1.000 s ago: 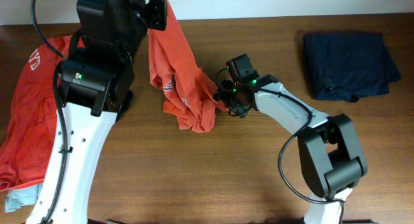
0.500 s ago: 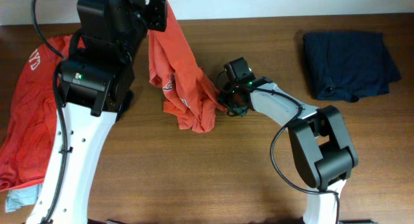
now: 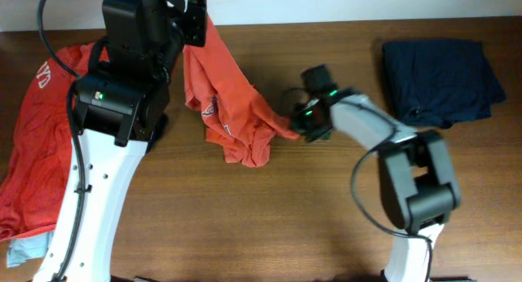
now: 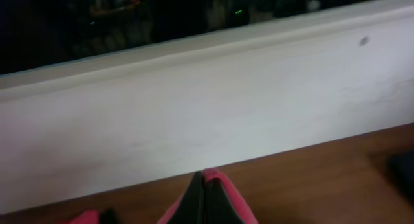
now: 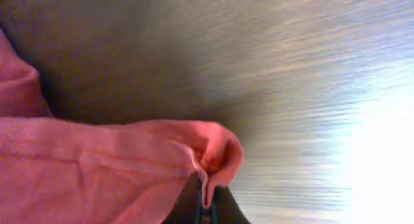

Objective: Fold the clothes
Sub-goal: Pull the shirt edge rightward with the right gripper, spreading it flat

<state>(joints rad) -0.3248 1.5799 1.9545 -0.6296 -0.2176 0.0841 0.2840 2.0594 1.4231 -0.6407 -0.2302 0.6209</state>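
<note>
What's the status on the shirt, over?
Left tool shut on limp orange-red cotton T-shirt, lifted. Right tool shut on its corner. Dark navy folded garment lies apart.

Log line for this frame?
left gripper: shut on orange T-shirt, held up | right gripper: shut on same shirt's edge | navy garment: lying apart
</note>
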